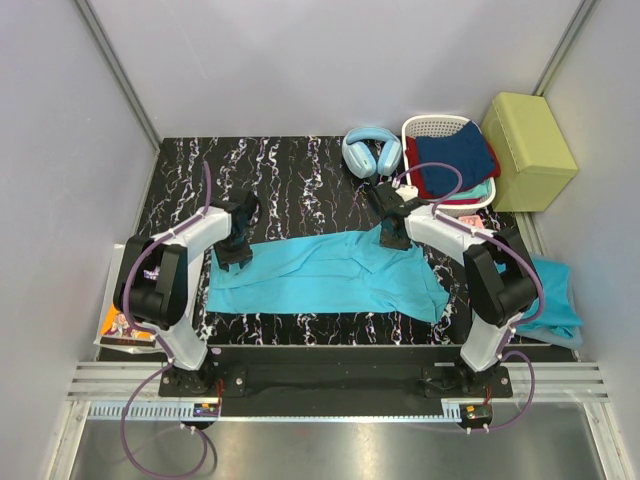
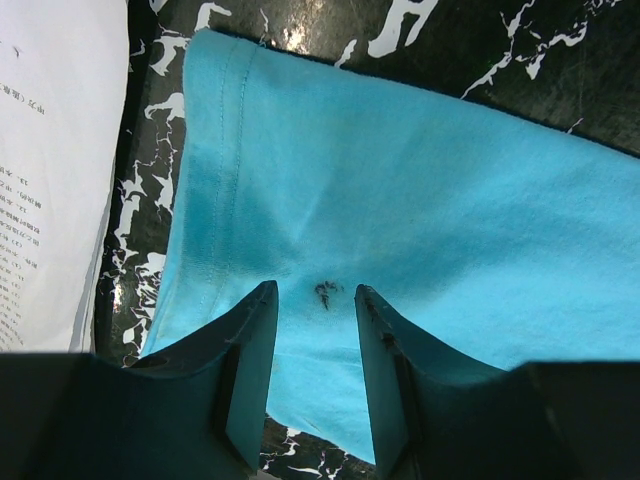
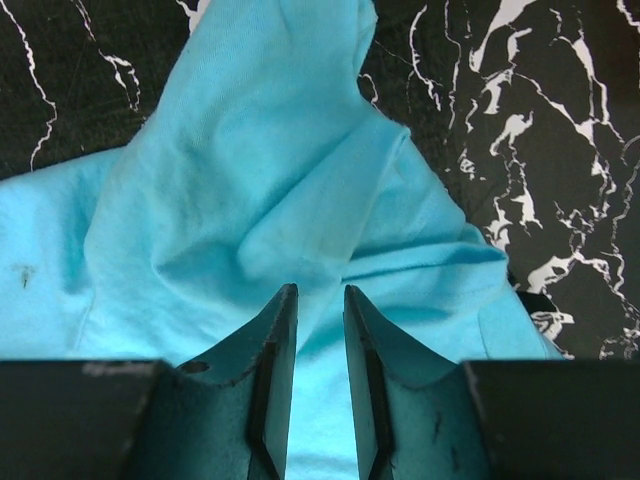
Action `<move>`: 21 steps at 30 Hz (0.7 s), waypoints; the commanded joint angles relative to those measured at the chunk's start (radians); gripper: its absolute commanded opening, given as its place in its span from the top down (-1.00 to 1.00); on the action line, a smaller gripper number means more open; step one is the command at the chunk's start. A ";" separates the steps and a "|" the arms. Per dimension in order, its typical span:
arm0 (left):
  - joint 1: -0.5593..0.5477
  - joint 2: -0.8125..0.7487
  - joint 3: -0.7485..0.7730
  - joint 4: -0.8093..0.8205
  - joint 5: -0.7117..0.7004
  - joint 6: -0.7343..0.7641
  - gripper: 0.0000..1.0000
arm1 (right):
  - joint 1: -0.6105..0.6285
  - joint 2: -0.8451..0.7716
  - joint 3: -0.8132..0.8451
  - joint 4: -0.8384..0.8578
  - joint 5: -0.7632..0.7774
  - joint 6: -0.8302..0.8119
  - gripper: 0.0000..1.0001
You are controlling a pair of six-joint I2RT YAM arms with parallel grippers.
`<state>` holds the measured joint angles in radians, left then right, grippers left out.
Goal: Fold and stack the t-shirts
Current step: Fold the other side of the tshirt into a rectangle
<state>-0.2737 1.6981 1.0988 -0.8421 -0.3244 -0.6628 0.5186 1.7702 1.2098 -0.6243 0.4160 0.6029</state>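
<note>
This looks like a robotics lab test cell. Plain grey partition walls (image 1: 330, 60) on bare metal frame posts (image 1: 120, 70) close in beyond and to either side of two white-and-black robot arms. The left arm (image 1: 160, 285) and the right arm (image 1: 495, 285) are bolted by a slotted aluminium rail (image 1: 120, 378), at the near edge of a black, white-veined, marble-pattern tabletop (image 1: 290, 170). Thin purple cables (image 1: 207, 185) run along both arms.

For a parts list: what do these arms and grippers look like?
The left arm and right arm have white shells, bulky black joints and looping purple cables. The left gripper and right gripper are black, each with two flat tapered fingers.
</note>
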 commanded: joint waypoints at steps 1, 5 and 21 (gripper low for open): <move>-0.004 -0.005 0.024 0.009 0.001 0.002 0.15 | -0.014 0.018 0.011 0.067 -0.023 0.006 0.37; -0.004 -0.008 0.021 0.009 0.001 0.000 0.15 | -0.017 0.022 0.014 0.066 -0.043 0.005 0.29; -0.010 0.012 0.024 0.011 0.007 -0.003 0.15 | -0.015 -0.097 -0.088 0.048 -0.071 0.037 0.22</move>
<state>-0.2775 1.7020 1.0988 -0.8425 -0.3244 -0.6628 0.5076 1.7512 1.1278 -0.5762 0.3489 0.6235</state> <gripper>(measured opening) 0.424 0.386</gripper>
